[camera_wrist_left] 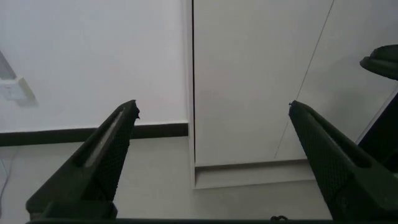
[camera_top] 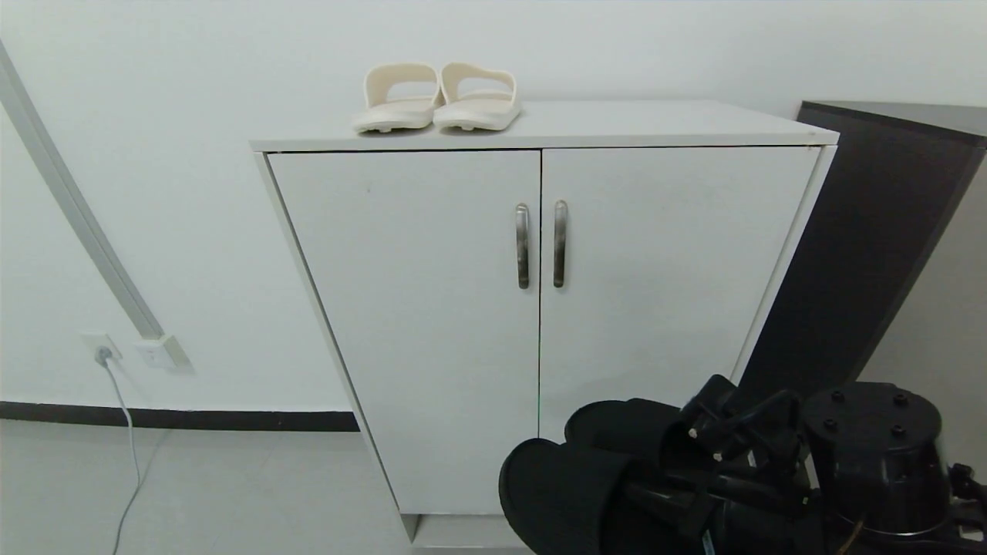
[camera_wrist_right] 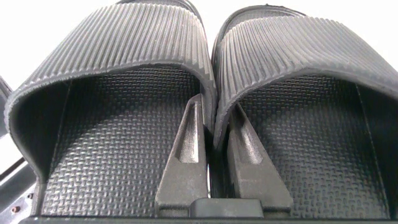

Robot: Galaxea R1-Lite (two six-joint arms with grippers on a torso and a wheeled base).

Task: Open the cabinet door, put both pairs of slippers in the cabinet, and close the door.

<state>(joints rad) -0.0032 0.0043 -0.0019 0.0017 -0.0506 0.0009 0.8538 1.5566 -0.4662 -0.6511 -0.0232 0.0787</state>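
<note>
Before cabinet: right tool tight on black slippers, toes leftward; left tool spread.

The white cabinet is shut, cream slippers side by side on its top, black slippers together low before its right door

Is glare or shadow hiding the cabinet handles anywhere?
Head view: no; even light, left handle and right handle stand out dark on the white cabinet, cream slippers cast only a soft shadow. Right wrist view: black slippers are shaded under their straps around the right gripper.
</note>
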